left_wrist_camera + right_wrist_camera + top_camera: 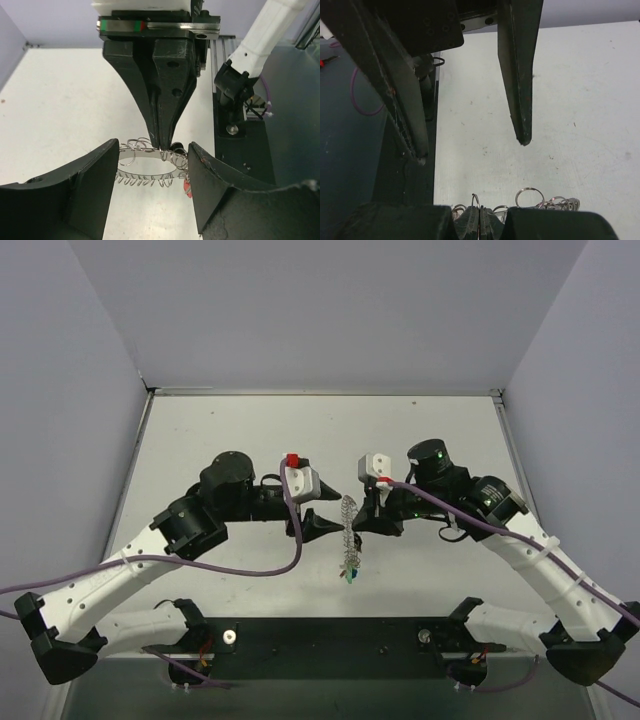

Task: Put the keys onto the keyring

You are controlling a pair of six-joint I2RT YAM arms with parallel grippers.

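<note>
The keyring [348, 530] hangs edge-on above the table between my two grippers; small coloured keys [348, 576] dangle from its lower end. In the left wrist view the keyring [150, 167] is a silvery loop with a coiled rim, and a red key [188, 187] hangs at its right side. My right gripper [364, 523] is shut on the ring's far rim, its fingertips [161, 142] pinching the metal. My left gripper [152, 150] stands open, one finger on each side of the ring, not touching it. In the right wrist view my right gripper [480, 222] clamps the ring, with small loops [529, 196] beside it.
A black base plate [330, 640] runs along the near table edge, with purple cables [250, 570] trailing from both arms. Pale walls close in the table on the left, right and back. The right arm's white link [260, 40] rises behind the ring.
</note>
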